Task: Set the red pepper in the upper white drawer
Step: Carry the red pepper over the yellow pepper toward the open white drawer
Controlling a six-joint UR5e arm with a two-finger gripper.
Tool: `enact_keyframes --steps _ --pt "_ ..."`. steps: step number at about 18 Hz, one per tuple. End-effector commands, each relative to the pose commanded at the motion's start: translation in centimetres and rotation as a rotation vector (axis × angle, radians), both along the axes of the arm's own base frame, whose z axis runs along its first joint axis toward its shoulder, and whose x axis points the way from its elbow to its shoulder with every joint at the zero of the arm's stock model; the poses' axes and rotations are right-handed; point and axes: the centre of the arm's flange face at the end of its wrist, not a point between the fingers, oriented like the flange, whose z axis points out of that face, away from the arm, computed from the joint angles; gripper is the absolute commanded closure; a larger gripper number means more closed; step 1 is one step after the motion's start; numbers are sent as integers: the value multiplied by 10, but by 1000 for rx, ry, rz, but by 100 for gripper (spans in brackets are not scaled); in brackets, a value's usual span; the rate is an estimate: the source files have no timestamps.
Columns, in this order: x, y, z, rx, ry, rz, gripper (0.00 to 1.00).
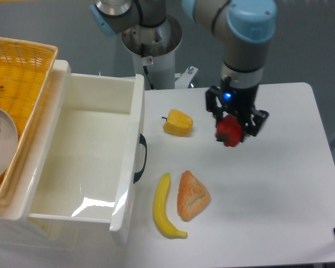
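Your gripper [232, 129] is pinching the red pepper [229, 132] and holding it in the air above the table [279, 190], just right of the yellow pepper [178, 123]. The upper white drawer [84, 162] stands pulled open well to the left of the yellow pepper (its dark handle faces the produce). A banana [164, 206] and a pastry [192, 195] lie below the yellow pepper.

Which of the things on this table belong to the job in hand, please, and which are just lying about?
Job:
red pepper, held in the gripper
upper white drawer, open

Lying about:
yellow pepper
banana
pastry
yellow basket
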Motion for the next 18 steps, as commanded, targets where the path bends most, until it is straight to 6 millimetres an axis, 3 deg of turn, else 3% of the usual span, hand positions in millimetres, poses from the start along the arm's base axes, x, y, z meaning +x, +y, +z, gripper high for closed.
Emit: enact_keyframes --steps 7,18 --pt "59 12 39 68 5 -54 86" --pt "135 58 34 60 -17 -190 86"
